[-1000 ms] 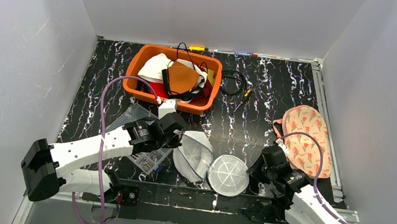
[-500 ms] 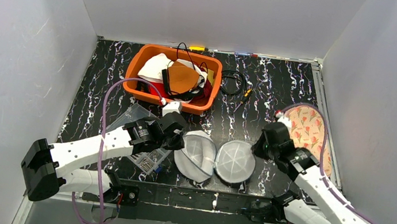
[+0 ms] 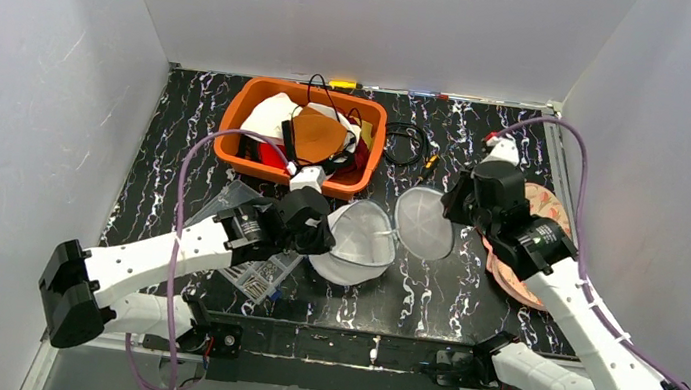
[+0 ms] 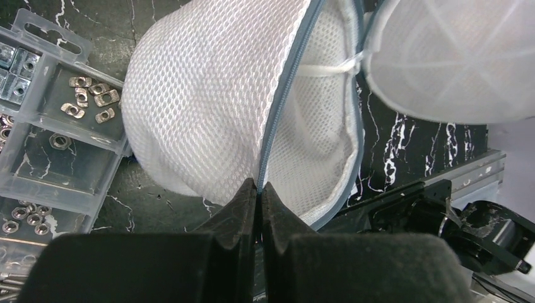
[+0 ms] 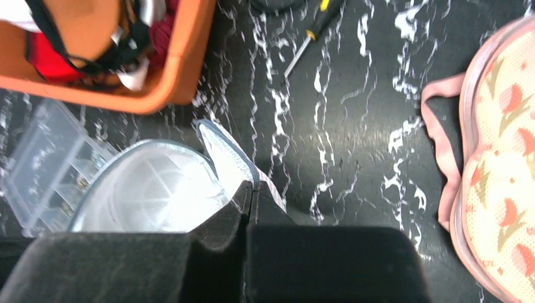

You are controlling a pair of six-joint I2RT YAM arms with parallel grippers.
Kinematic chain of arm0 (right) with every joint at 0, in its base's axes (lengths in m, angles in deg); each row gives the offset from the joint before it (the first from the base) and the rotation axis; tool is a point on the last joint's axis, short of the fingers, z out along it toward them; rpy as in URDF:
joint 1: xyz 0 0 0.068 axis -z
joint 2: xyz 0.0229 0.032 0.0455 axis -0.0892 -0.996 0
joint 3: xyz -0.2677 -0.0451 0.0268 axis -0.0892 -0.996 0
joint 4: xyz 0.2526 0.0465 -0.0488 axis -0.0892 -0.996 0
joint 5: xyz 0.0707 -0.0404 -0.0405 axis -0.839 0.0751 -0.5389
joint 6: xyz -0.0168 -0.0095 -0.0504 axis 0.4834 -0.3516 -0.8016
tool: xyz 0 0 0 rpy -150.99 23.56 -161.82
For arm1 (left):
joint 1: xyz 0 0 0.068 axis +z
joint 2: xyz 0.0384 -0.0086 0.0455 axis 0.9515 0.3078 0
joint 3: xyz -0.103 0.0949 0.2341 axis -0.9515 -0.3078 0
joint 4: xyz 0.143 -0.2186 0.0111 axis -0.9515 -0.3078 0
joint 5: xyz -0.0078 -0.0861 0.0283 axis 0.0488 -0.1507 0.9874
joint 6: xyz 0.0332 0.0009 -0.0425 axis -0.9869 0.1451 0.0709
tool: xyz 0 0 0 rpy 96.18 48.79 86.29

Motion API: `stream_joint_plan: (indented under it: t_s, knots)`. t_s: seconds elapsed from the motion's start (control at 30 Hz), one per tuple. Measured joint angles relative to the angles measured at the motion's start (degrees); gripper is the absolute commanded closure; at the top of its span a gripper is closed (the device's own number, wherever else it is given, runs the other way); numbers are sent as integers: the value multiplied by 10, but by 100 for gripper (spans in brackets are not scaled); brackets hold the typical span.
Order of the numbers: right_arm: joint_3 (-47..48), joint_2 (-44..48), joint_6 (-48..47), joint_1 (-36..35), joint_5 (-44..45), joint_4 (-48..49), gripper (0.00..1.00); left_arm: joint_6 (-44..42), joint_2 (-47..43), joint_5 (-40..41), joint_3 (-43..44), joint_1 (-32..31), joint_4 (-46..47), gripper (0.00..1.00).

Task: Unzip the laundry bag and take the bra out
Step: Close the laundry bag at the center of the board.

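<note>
Item: mesh laundry bag (image 3: pixel 355 242), mid-surface (image 3: pixel 450 290), unzipped into two cups. Left fingers (image 4: pixel 243 202) clenched on its zipper rim; right fingers (image 5: pixel 236 202) clenched, seemingly on the other cup's edge. Floral bra (image 5: pixel 505 126) lies outside, far right. Handling: spread the cups gently, no tugging.

Your laundry bag (image 3: pixel 360 247) is white mesh, a two-half clamshell with a grey zip edge. It is unzipped and spread open mid-table, both halves side by side and joined at a hinge. The left gripper (image 4: pixel 258 186) pinches the zip rim of the left half, and the right gripper (image 5: pixel 252 186) pinches the grey edge of the right half. Your bra (image 5: pixel 501 189) is cream with a pink floral print and pink trim. It lies out of the bag, flat on the table at the right, apart from the bag.
</note>
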Motion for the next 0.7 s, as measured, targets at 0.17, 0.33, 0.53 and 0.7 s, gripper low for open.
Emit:
stream_joint_plan:
  t_s: [0.17, 0.33, 0.53, 0.7]
  knots:
    - [-91, 24, 1, 0, -25, 0, 99, 2, 23, 0, -24, 0, 12, 100]
    - [-163, 42, 11, 0, -42, 6, 83, 5, 32, -1, -55, 0, 6, 100]
    - [-209, 43, 38, 0, -48, 22, 38, 5, 38, 0, -50, 0, 0, 100]
    - [-222, 59, 64, 0, -37, 34, 30, 11, 55, 0, -38, 0, -6, 100]
